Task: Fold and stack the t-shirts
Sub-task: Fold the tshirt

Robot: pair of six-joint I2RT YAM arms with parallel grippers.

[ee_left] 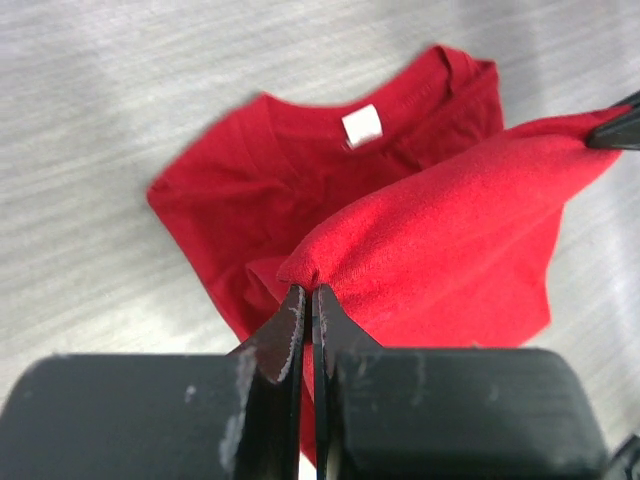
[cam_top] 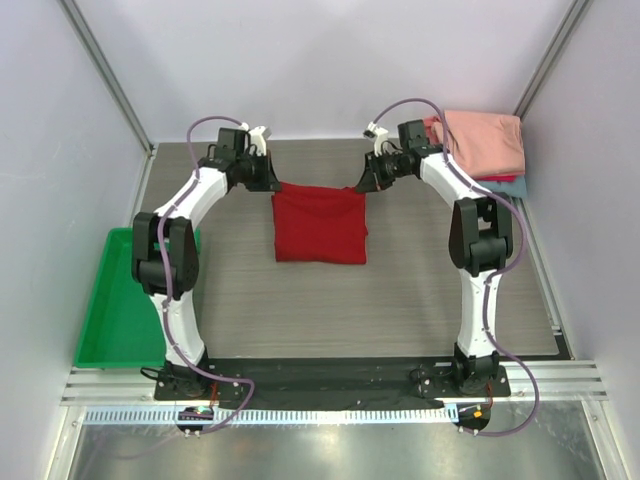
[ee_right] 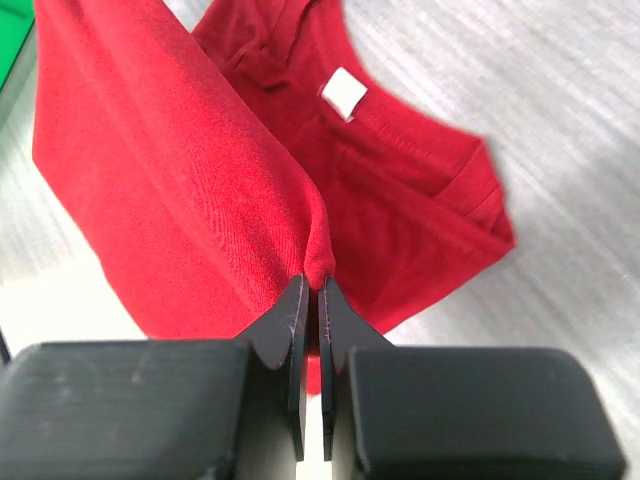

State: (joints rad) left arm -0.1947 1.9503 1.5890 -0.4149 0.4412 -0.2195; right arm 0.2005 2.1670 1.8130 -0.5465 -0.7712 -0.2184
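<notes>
A deep red t-shirt (cam_top: 320,225) lies mid-table, its far edge lifted and stretched between both grippers. My left gripper (cam_top: 272,183) is shut on the shirt's far left corner; in the left wrist view the cloth (ee_left: 450,230) bunches at the closed jaws of the left gripper (ee_left: 308,290). My right gripper (cam_top: 362,185) is shut on the far right corner, and the right gripper (ee_right: 312,283) pinches a fold of cloth (ee_right: 170,170). Under the raised layer shows the neck with its white label (ee_left: 362,126) (ee_right: 344,93). A salmon-pink folded t-shirt (cam_top: 485,142) tops a stack at the far right, with a teal one (cam_top: 515,186) underneath.
A green plastic tray (cam_top: 110,300) sits at the table's left edge beside the left arm. The enclosure's walls and metal frame posts close in the back and sides. The stack stands close behind the right arm's elbow.
</notes>
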